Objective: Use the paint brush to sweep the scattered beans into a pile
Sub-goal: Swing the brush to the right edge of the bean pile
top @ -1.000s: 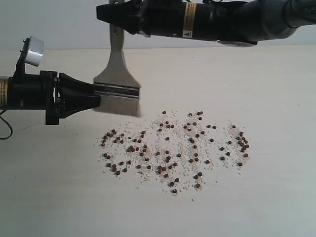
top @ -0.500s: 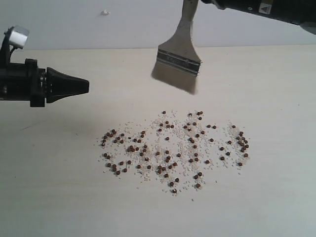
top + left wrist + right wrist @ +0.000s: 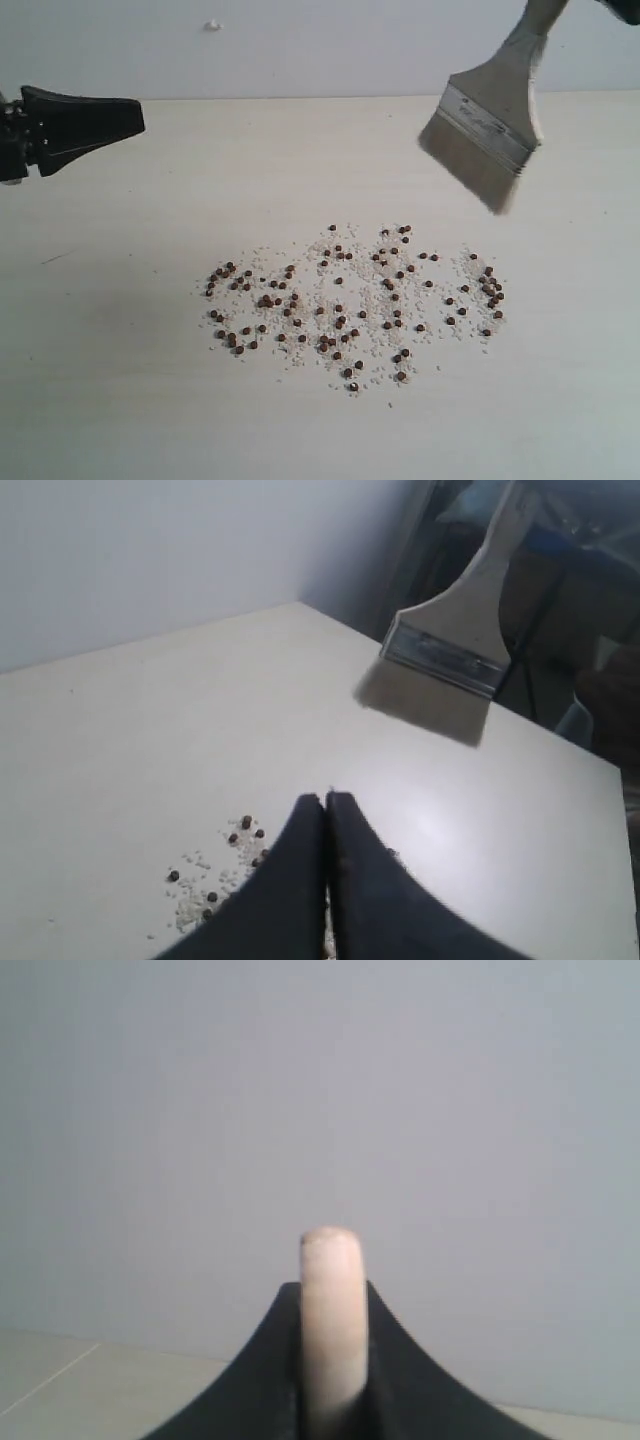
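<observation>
Above the far right of the pale table [image 3: 120, 400], our right gripper [image 3: 333, 1295] clamps the wide, flat, wooden-handled paint brush [image 3: 490, 130] aloft. The left gripper [image 3: 135, 115] hangs far left, jaws together, empty. Tiny reddish-brown beans [image 3: 350, 300] lie scattered mid-table. Next, we judge, the brush must touch down beside their right edge and sweep left.

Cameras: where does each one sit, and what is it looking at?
Exterior view: off the arms, looking down at the beans on the table; left end effector at left, brush upper right.
Left wrist view: on the left arm, looking past its shut end effector at table and brush.
Right wrist view: on the right arm, facing a wall; the right end effector clamps the brush handle.
Shared: all three show the brush.
</observation>
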Robot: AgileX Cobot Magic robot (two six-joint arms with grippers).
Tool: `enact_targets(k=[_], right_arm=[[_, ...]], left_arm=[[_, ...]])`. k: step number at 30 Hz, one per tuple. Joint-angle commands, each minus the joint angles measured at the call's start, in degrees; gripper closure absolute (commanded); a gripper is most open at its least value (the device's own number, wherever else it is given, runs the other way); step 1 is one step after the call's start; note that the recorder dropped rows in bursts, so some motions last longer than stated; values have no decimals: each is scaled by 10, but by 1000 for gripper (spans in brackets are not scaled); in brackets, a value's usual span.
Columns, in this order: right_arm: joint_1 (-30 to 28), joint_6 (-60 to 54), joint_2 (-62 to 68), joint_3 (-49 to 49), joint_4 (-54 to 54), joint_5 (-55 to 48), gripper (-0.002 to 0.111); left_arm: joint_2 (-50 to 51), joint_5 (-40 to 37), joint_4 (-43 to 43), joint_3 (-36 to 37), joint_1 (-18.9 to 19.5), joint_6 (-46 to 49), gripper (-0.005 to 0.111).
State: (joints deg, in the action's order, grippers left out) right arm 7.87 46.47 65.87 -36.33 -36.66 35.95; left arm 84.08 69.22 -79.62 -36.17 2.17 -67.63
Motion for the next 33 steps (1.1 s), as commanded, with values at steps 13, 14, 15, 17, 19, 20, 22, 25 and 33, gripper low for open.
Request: enact_targets(k=[13, 14, 15, 17, 19, 20, 22, 25, 33], right_arm=[[-2, 54, -232, 35, 4, -242, 108], [-2, 54, -233, 40, 4, -248, 108], [-2, 52, -233, 47, 4, -248, 108], [-2, 44, -232, 68, 4, -235, 108], [-2, 35, -231, 98, 25, -198, 108], [-2, 8, -231, 116, 65, -169, 108], [-2, -82, -231, 155, 188, -104, 108], [-2, -199, -232, 211, 344, -13, 108], [-2, -336, -225, 260, 406, 22, 108]], left_arm=[[-348, -52, 171, 292, 1, 71, 107], [-370, -58, 188, 310, 1, 75, 107], [-390, -63, 202, 327, 1, 76, 107], [-427, -71, 218, 352, 1, 77, 107], [-461, -83, 217, 362, 1, 77, 107], [-479, -99, 219, 362, 1, 77, 107], [-516, -158, 203, 362, 1, 54, 107], [-565, -228, 203, 362, 1, 21, 107], [-672, -320, 195, 362, 1, -18, 107]])
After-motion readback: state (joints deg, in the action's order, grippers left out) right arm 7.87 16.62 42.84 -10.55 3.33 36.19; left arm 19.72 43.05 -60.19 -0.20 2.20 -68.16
